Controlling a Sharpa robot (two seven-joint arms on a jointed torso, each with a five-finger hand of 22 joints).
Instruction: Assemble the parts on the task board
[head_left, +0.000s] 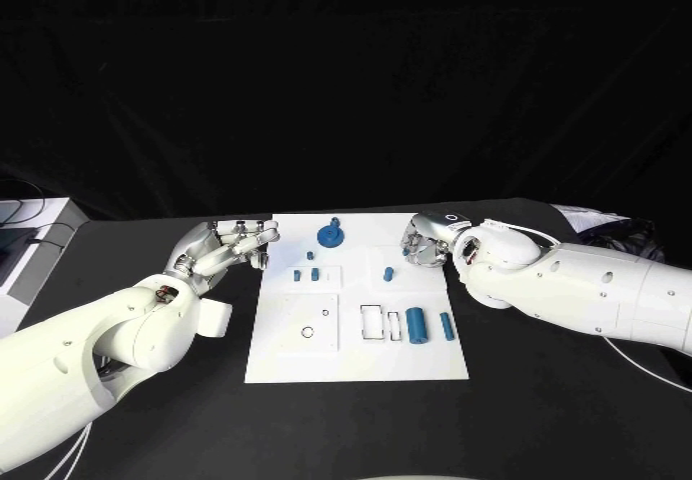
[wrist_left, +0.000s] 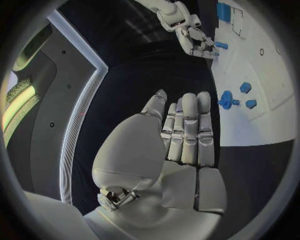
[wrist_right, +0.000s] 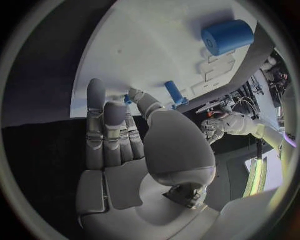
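Note:
The white task board lies in the middle of the black table. On it are a round blue part, several small blue pegs, one peg further right, and a large blue cylinder with a slimmer one beside it. My left hand hovers off the board's far left edge, fingers straight and holding nothing. My right hand is over the board's far right corner, fingers curled, thumb near the lone peg. A bit of blue shows by the thumb tip.
Outlined recesses and small holes mark the board's near half. A pale box stands at the table's left edge. Cables hang by my right arm. Black table surface surrounds the board.

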